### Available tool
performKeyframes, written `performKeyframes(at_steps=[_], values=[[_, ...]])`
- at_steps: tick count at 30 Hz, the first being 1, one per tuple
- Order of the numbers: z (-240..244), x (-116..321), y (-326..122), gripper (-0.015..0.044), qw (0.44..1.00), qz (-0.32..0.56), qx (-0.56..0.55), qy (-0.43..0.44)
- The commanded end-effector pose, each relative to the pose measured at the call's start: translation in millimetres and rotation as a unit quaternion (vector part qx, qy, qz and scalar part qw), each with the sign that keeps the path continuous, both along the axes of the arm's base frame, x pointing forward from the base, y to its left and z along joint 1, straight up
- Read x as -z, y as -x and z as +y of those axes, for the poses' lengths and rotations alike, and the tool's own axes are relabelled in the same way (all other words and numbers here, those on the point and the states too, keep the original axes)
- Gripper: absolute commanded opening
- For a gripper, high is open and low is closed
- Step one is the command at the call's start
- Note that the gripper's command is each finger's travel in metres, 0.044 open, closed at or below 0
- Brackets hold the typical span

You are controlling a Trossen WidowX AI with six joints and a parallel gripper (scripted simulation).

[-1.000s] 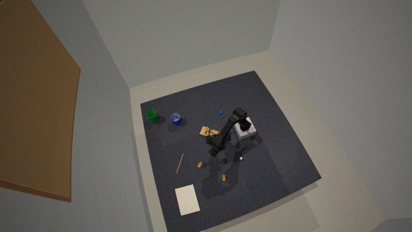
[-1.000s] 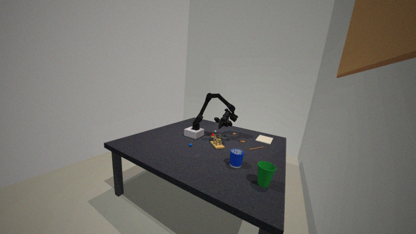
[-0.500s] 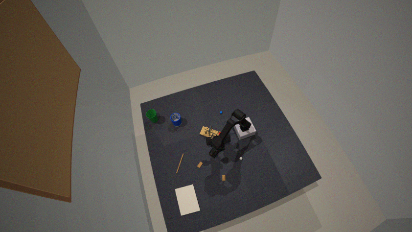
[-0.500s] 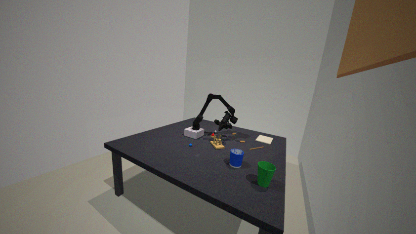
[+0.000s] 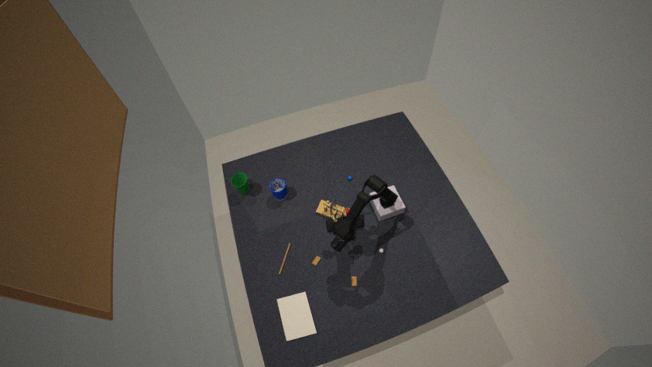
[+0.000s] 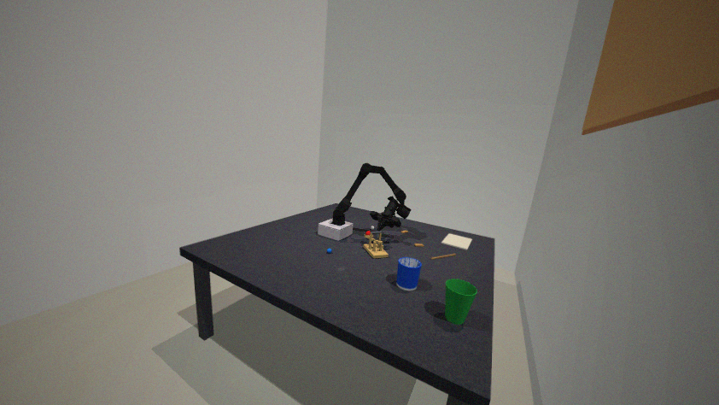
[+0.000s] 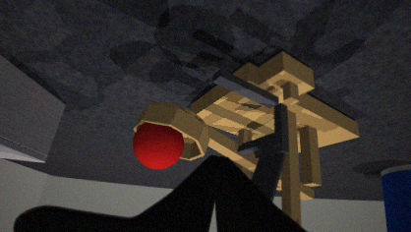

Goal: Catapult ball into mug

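The red ball [image 5: 348,211] [image 6: 367,232] [image 7: 158,145] sits in the cup [image 7: 196,129] at the end of the catapult's arm. The tan wooden catapult [image 5: 321,208] [image 6: 377,253] [image 7: 334,120] stands on the table between the arm's base and the blue mug [image 5: 279,191] [image 6: 408,275] [image 7: 398,197]. A dark grey lever part [image 7: 281,128] shows on the catapult. My gripper [image 7: 217,164] is shut and empty. In the wrist view its tips appear just below and right of the cup; whether they touch anything is unclear. The arm partly hides the catapult in the top view.
A green cup [image 5: 240,183] [image 6: 458,302] stands beyond the blue mug. A blue ball [image 5: 349,177] [image 6: 329,250], a white ball [image 5: 381,250], a wooden stick [image 5: 284,258] [image 6: 443,255], two small blocks [image 5: 316,260] [image 5: 354,280] and a cream sheet [image 5: 296,316] [image 6: 457,241] lie on the table.
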State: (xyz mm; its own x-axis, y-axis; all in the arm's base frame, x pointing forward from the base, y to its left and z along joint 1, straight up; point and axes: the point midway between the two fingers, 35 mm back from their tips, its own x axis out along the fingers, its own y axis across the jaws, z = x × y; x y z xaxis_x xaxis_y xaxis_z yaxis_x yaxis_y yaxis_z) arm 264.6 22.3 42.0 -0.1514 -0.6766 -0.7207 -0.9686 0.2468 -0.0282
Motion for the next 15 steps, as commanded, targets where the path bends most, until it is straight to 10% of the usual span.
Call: performKeyframes(at_steps=[1,15], values=[[-1,7,1,0.0000,1.000,0.005,-0.002,0.003],[-1,31,2,0.0000,1.000,0.005,-0.002,0.003]])
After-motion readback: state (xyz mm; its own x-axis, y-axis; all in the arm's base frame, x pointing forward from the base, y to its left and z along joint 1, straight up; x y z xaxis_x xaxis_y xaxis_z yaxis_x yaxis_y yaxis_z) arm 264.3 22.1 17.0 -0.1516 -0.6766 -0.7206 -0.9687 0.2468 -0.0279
